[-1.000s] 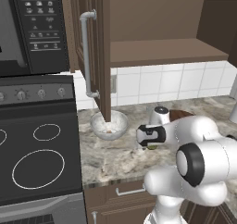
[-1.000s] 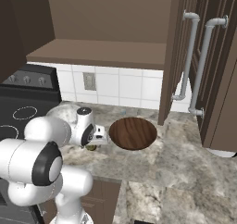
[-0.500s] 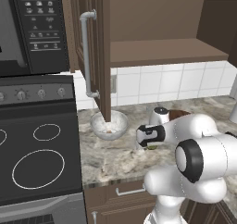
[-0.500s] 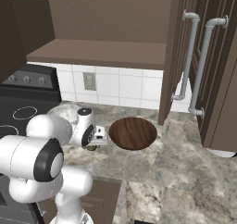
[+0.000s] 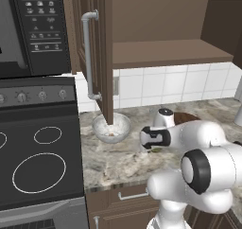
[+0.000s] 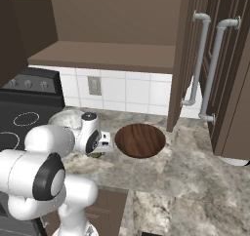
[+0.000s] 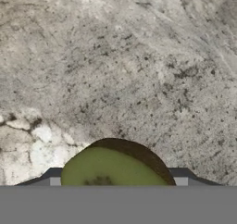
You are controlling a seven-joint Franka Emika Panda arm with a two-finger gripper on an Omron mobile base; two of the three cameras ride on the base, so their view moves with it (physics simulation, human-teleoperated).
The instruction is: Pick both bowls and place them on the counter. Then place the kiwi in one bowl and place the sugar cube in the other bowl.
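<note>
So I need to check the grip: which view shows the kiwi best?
The hand view: the kiwi sits large between the pincer's finger tips. The right base view shows a dark sliver under the hand; in the left base view the arm mostly hides it.

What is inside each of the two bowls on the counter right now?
The marbled bowl holds a small tan lump, partly hidden behind the cabinet door. The wooden bowl looks empty; its left edge is just beside the gripper.
</note>
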